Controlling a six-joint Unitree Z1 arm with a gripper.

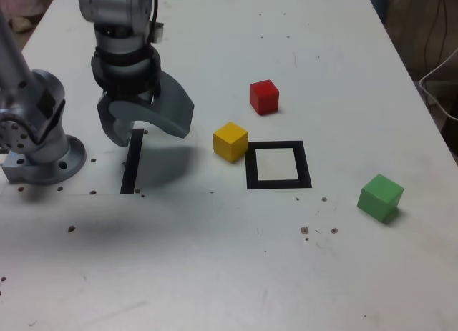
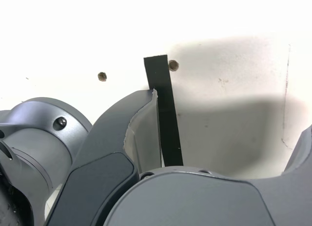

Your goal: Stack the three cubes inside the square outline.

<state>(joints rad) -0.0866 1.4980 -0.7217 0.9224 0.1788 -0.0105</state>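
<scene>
Three cubes outside the square outline (image 1: 278, 145).
In the exterior view, around the outline, the yellow cube (image 1: 230, 141) sits at ten o'clock, the red cube (image 1: 264, 97) near twelve, the green cube (image 1: 381, 197) between three and four; the gripper (image 1: 152, 134) hangs open, empty.

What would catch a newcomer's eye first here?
Probably the bright cubes on the white table: red farthest back, yellow at the black square outline's left in the exterior view, green off to its right. Next, the open gray hand above the black strip.
</scene>
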